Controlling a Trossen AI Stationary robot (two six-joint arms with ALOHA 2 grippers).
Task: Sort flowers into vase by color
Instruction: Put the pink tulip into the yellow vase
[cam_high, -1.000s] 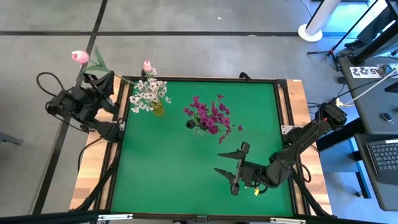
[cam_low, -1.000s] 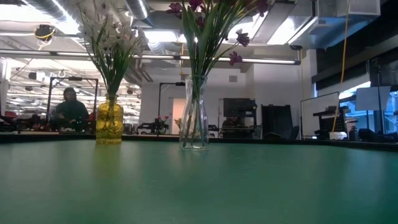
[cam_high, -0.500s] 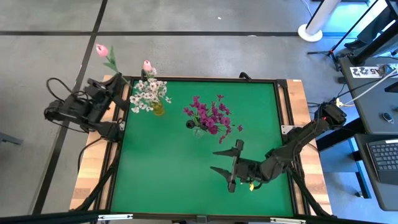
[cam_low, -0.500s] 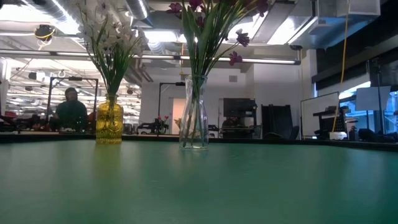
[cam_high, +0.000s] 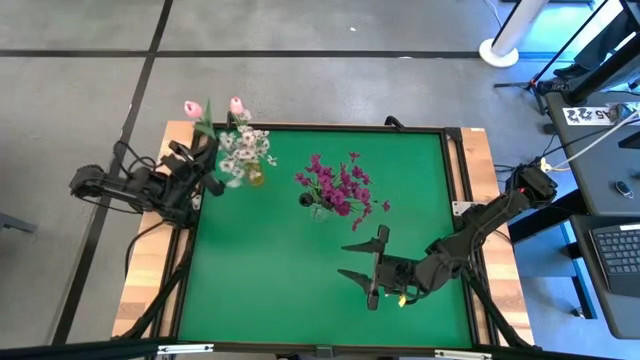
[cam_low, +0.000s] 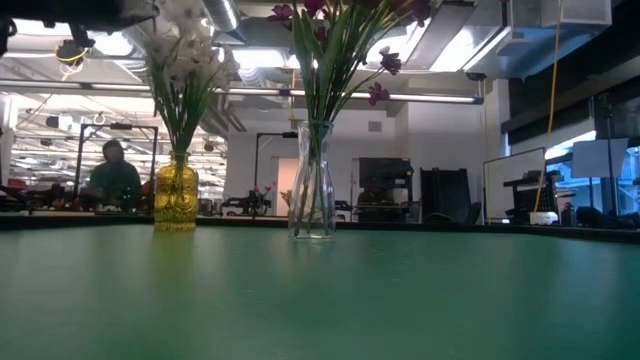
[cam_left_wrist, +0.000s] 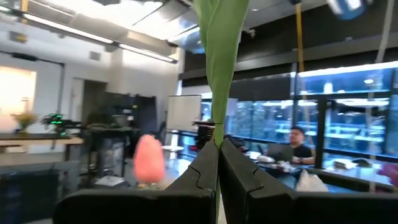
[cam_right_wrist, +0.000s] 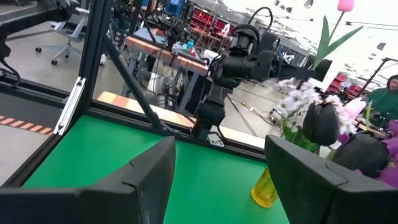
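My left gripper (cam_high: 207, 165) is at the table's far left corner, shut on a pale pink tulip (cam_high: 190, 107) with a green leaf (cam_left_wrist: 219, 56). Close beside it, a yellow vase (cam_high: 255, 176) holds white blossom clusters (cam_high: 240, 148); a second pink bud (cam_high: 237, 104) stands by them. A clear vase (cam_high: 318, 207) in the middle of the green table (cam_high: 300, 300) holds magenta sprays (cam_high: 342, 185). Both vases stand upright in the low view, the yellow vase (cam_low: 176, 195) and the clear vase (cam_low: 312, 190). My right gripper (cam_high: 365, 275) is open and empty near the front right. My left gripper pinches the tulip's green stem (cam_left_wrist: 216, 140), just below its leaf, between its two fingers. The fingers come about level from the table's left and lie across the stem. The tulip stands upright above the fingers, clear of the table; the stem's lower end is hidden.
A raised frame (cam_high: 455, 190) runs around the green table. The right wrist view shows my left arm (cam_right_wrist: 239, 56) behind the yellow vase (cam_right_wrist: 264, 186). A person (cam_low: 112, 175) sits in the room beyond the table. Bare green surface lies in front of both vases.
My left gripper has moved toward the table's right edge, toward the yellow vase, carrying the tulip upright; the bud has gone from beyond the table's left edge to above its far left corner. My right gripper has shifted a little toward the left edge, staying open.
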